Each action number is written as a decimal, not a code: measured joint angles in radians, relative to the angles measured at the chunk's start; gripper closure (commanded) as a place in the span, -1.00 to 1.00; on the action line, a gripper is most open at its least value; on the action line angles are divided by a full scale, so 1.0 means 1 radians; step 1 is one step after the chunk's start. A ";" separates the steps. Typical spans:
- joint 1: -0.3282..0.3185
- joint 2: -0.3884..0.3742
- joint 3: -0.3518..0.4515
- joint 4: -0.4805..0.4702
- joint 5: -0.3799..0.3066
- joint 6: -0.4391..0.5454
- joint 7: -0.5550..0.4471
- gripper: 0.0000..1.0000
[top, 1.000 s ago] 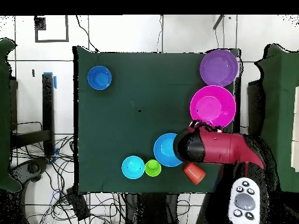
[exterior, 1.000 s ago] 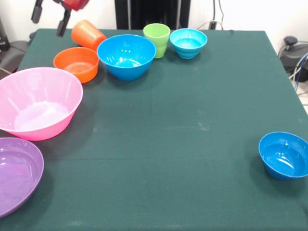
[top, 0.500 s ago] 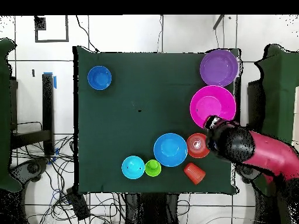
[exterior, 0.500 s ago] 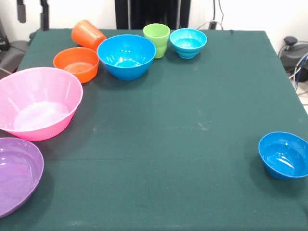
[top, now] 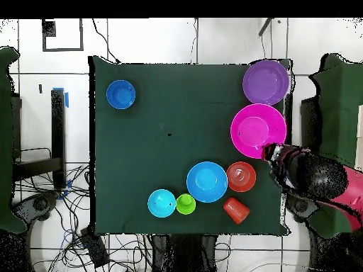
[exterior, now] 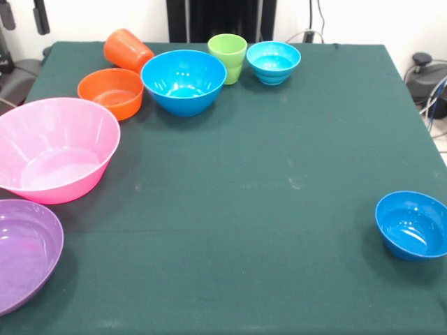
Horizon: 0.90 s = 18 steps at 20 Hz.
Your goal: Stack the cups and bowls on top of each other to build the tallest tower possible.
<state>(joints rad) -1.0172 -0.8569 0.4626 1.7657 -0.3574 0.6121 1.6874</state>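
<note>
Nothing is stacked yet, folks; every piece sits alone on the green table (exterior: 279, 209). Nearest the camera, the large shallow purple bowl (exterior: 21, 251) hangs off the table's near-left corner, and the small dark blue bowl (exterior: 412, 225) sits by itself close to the right edge, well apart from everything else. Just behind the purple one, the huge pink bowl (exterior: 54, 148) rests along the left edge, upright and empty.

Further back, the small orange bowl (exterior: 112, 91) stands just beside the medium blue bowl (exterior: 184, 81). Behind them, the orange ribbed cup (exterior: 127, 49) is tipped on its side near the far-left corner, while the lime green cup (exterior: 228, 57) stands upright beside the small cyan bowl (exterior: 273, 62) along the far edge.

And the hand (exterior: 23, 15)? It hangs high above the table's left edge, two dark fingers (exterior: 40, 17) showing, spread apart with nothing between them. The overhead view puts its fingers over the rim of the pink bowl.

My read: a tall tower wants the widest piece as its base, so the pink bowl looks the natural foundation. Whichever piece goes first, the hand should come straight down over one rim wall, pinch it squarely, and lift level. That tipped orange cup will likely roll if nudged, so it needs a careful approach.
</note>
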 measured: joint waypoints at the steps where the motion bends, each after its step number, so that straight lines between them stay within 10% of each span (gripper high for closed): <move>1: 0.000 0.000 0.009 0.000 -0.006 -0.001 0.000 -1.00; 18: -0.015 0.113 0.163 -0.004 -0.150 -0.133 0.000 -1.00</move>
<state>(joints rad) -1.0325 -0.7436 0.6257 1.7617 -0.5078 0.4790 1.6869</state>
